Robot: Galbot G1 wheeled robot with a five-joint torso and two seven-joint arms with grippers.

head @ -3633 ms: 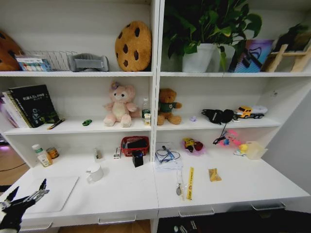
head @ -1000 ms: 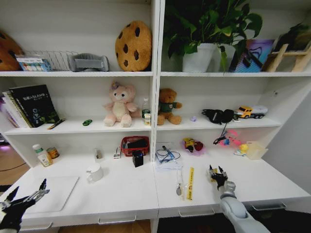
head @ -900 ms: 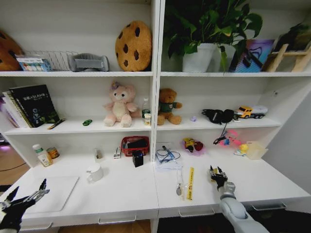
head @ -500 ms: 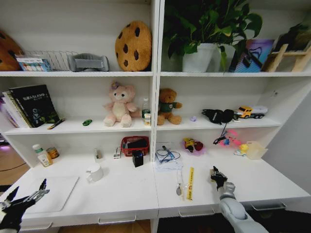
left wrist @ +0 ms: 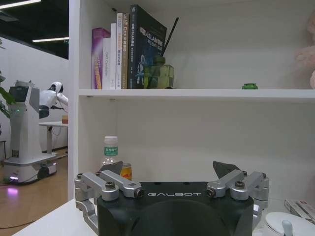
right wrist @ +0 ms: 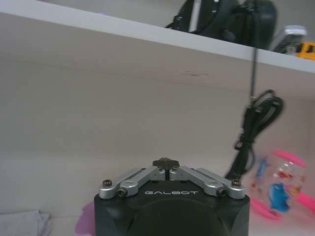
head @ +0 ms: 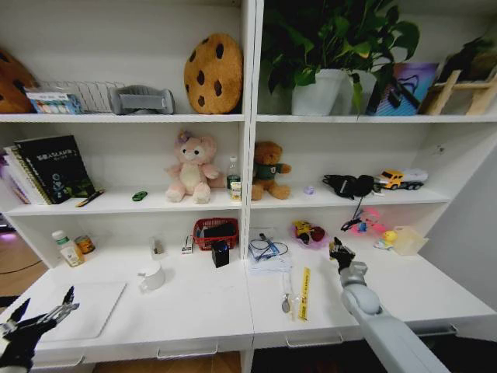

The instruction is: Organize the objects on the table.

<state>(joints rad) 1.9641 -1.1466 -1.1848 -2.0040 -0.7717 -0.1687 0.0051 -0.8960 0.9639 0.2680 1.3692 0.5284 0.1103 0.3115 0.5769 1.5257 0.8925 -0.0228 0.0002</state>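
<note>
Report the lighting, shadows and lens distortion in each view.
Head view: even light, the shelving uprights splay upward, wide-angle bowing. Left wrist view: bright ceiling strips over a dim room, purple glow on the floor. Right wrist view: the shelf throws a soft shadow on the wall below, behind the right gripper.

Head camera looks down at the table (head: 233, 311) and shelving (head: 248, 155) — wrist cameras face shelves close up

Cookie cushion (head: 213, 74), potted plant (head: 326, 58) top shelf; mug (head: 151, 277) below.
</note>
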